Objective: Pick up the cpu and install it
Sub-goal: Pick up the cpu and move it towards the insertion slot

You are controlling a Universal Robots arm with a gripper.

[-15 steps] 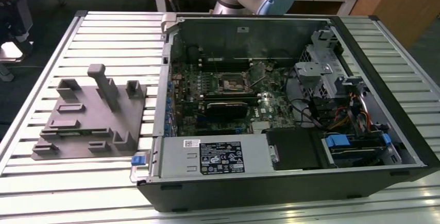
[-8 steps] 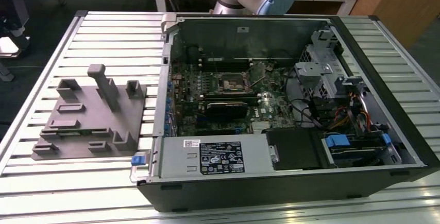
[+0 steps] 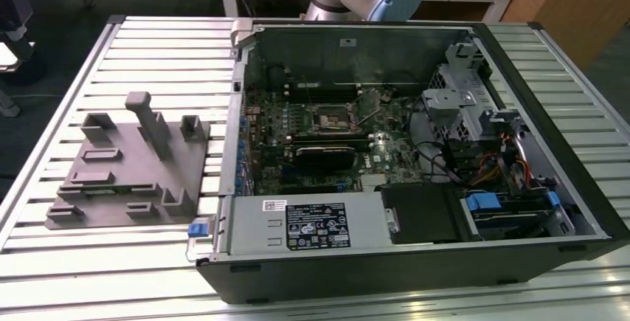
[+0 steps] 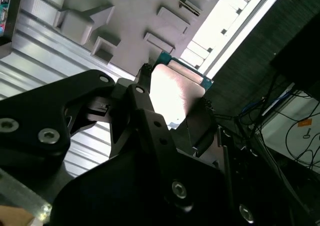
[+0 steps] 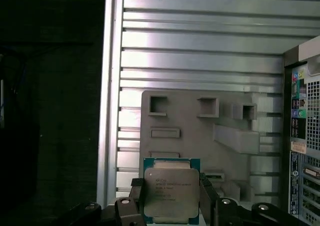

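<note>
Black pincer (image 5: 172, 206) is clenched on the small flat square silver-grey cpu (image 5: 171, 190), which sits between its fingers, gripped at two opposite edges. The grey moulded plastic tray (image 5: 200, 131) lies beyond the pincer on the ribbed metal surface (image 5: 200, 50), with the open black computer case (image 5: 302, 146) beside it.

One cpu (image 5: 171, 193), one grey moulded tray (image 3: 118, 172) and one computer case (image 3: 394, 275) (its side open).

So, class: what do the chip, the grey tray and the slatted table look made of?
The chip: metal lid, dull silver sheen, on a green board. The tray: likely moulded plastic, matte uniform grey. The table: probably aluminium, bright ribbed slats catching glare.
</note>
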